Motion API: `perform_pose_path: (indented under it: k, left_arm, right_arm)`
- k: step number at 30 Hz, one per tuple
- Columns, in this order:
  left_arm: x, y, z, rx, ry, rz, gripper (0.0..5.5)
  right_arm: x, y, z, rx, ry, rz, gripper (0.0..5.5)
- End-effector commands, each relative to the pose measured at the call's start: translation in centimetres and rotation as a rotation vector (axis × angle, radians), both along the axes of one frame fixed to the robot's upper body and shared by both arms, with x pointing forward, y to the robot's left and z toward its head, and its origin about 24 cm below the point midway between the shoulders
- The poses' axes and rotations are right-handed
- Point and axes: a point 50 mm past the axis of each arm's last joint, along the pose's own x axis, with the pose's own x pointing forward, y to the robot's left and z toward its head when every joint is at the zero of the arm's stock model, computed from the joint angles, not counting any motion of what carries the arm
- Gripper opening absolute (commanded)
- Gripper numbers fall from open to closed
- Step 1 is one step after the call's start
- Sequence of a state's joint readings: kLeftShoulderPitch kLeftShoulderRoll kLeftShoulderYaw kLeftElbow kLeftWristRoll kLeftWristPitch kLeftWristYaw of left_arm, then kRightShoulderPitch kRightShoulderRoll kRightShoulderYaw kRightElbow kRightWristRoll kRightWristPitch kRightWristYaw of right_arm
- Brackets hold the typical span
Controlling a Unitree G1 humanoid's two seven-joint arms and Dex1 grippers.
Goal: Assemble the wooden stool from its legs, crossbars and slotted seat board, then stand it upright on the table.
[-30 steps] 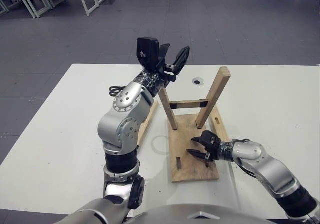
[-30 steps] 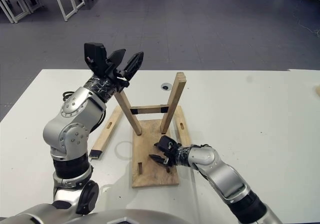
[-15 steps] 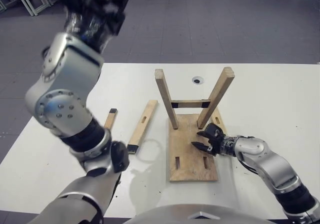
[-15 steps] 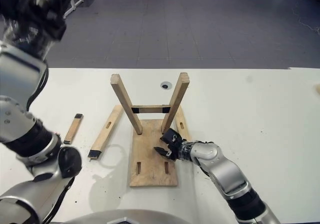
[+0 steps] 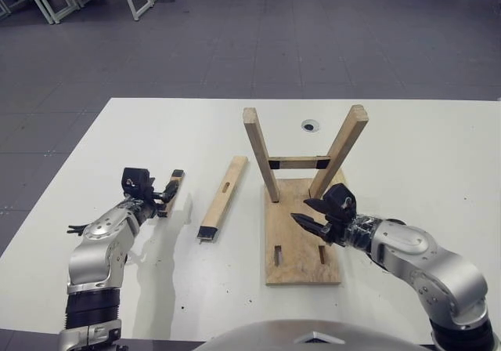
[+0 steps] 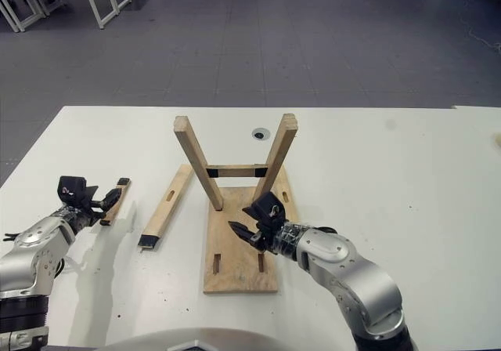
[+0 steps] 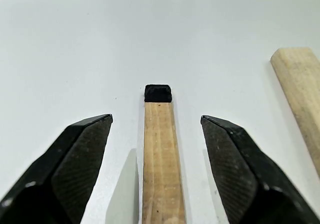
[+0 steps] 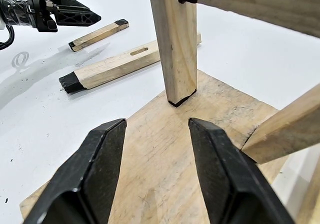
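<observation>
Left gripper (image 7: 156, 121), partly open, straddles the short black-tipped wooden crossbar (image 7: 159, 149) flat on the white table (image 5: 407, 147), seemingly lined up to grasp it, while the open right gripper (image 8: 156, 126) hovers over the slotted wooden seat board (image 5: 301, 253), near its standing legs (image 5: 261, 153).

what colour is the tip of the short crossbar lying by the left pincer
Black: the tip caps a pale wood crossbar. It shows best in the left wrist view.
</observation>
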State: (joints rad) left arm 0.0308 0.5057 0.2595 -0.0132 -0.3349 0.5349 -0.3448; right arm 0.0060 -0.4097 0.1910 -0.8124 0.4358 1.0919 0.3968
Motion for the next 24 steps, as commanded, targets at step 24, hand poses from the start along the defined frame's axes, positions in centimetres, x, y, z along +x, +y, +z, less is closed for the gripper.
perform_pose_path:
  k: [24]
  left_arm:
    - [-6.6, -1.1, -8.0, 0.024, 0.366, 0.014, 1.32]
  right_arm:
    - [0.1, -0.2, 0.2, -0.016, 0.013, 0.000, 2.27]
